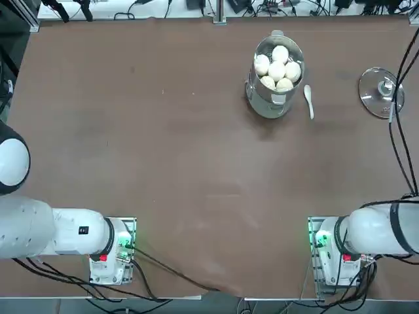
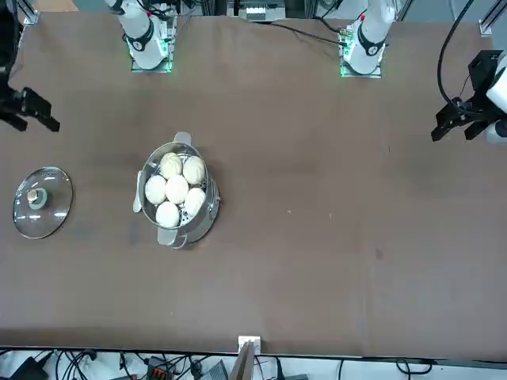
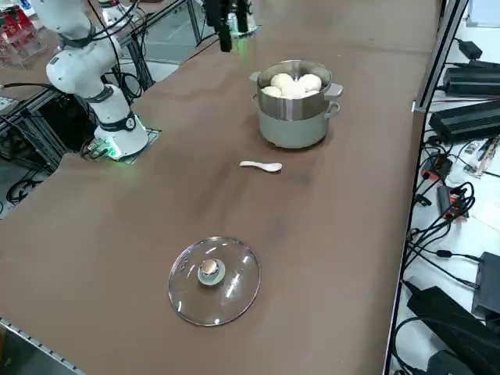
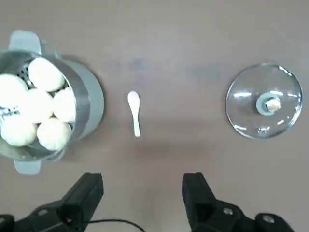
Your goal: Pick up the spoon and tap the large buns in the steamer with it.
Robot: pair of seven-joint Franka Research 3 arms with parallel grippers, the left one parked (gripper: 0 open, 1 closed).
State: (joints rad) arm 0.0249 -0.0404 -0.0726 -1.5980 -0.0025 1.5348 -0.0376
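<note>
The white spoon (image 1: 308, 100) (image 3: 262, 165) (image 4: 134, 112) lies flat on the brown table, just right of the steamer (image 1: 262, 98) (image 2: 207, 210) (image 3: 295, 129) (image 4: 87, 104). Several large white buns (image 1: 277, 67) (image 2: 176, 190) (image 3: 291, 83) (image 4: 36, 108) fill the shiny steel pot. My right gripper (image 4: 142, 193) hangs open high above the table, on the robot's side of the spoon, with nothing between its fingers (image 4: 89, 191). In the front view it shows dark at the left edge (image 2: 36, 111). The spoon's bowl points away from the gripper.
A clear glass lid (image 1: 381, 92) (image 2: 42, 202) (image 3: 215, 280) (image 4: 264, 100) with a knob lies flat to the right of the spoon, near the table's right edge. Black cables (image 1: 399, 140) run down past it toward the arm's base (image 1: 334, 252).
</note>
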